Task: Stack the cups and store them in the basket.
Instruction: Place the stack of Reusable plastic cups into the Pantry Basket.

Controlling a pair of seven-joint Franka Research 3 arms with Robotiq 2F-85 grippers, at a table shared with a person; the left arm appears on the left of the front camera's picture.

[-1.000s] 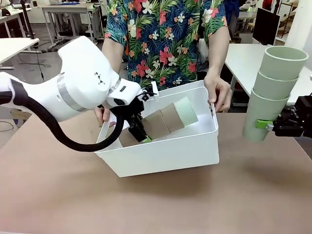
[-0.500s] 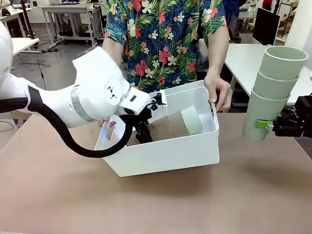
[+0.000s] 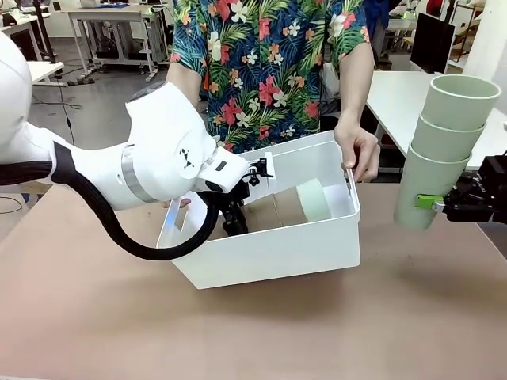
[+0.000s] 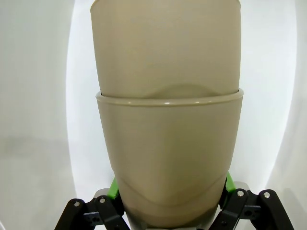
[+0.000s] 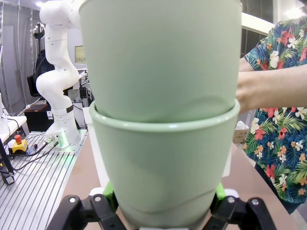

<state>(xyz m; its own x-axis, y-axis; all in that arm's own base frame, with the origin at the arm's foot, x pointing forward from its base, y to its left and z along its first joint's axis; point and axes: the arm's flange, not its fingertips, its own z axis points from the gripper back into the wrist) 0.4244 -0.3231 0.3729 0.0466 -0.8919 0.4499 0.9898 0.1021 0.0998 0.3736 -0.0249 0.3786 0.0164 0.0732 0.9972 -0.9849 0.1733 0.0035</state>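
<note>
The white basket [image 3: 269, 253] stands tilted on the brown table, its opening turned toward me. A person's hands [image 3: 359, 149] hold its short sides. Inside it, my left gripper [image 3: 234, 219] is shut on the bottom of a lying stack of tan cups [image 3: 274, 212] with a mint cup [image 3: 314, 199] at the far end. The left wrist view shows green pads [image 4: 114, 188] pressed on the tan stack [image 4: 168, 158] against the basket's white inside [image 4: 33, 96]. At the right, my right gripper [image 3: 432, 203] is shut on a leaning stack of three mint cups [image 3: 444, 134], held above the table [image 5: 163, 158].
The person in a flowered shirt [image 3: 269, 71] stands at the far edge behind the basket. Bare brown tabletop [image 3: 238, 332] lies in front of the basket. Between the basket and the right stack is a gap of table [image 3: 380, 237]. White tables stand behind.
My left gripper has pushed the tan stack deeper into the basket, so it now lies lower inside. The basket has settled slightly flatter and to the right. The right arm has not moved.
</note>
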